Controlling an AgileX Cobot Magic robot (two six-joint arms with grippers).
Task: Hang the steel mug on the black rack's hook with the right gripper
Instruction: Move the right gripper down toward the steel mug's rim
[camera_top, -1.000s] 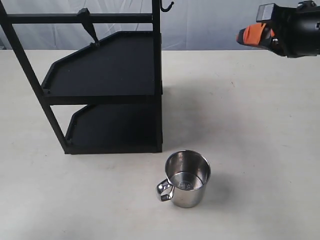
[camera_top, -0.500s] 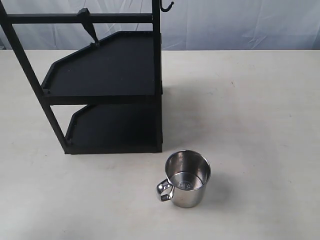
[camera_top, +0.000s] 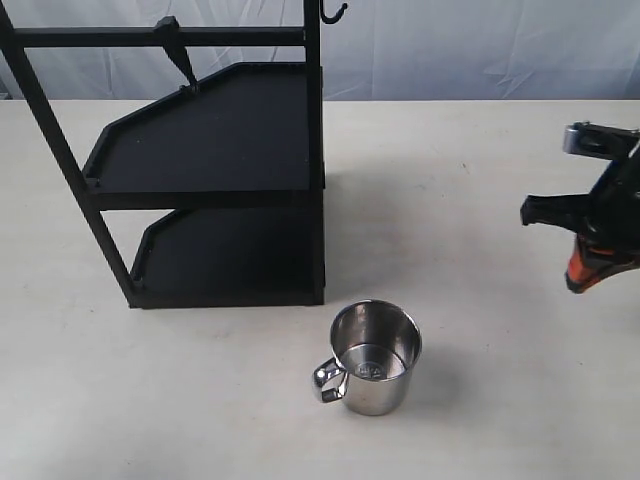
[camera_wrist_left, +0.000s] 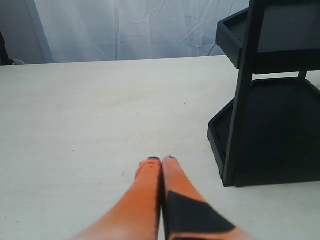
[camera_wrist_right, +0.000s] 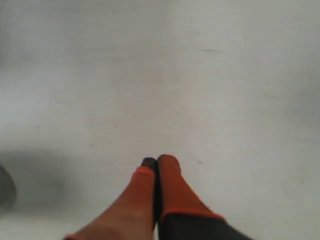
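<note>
Only in the exterior view do we see the whole steel mug standing upright on the table, mouth up, empty, handle toward the left, just in front of the black rack with bare shelves. The hook sits at top. The right gripper and left gripper both have fingers pressed together.

Shiny silver steel mug on an off-white bench, next to a matte black rack with a black hook. Right gripper is black with orange tips; the left gripper has the same orange-and-black look. Pale bluish-white curtain behind it all.
</note>
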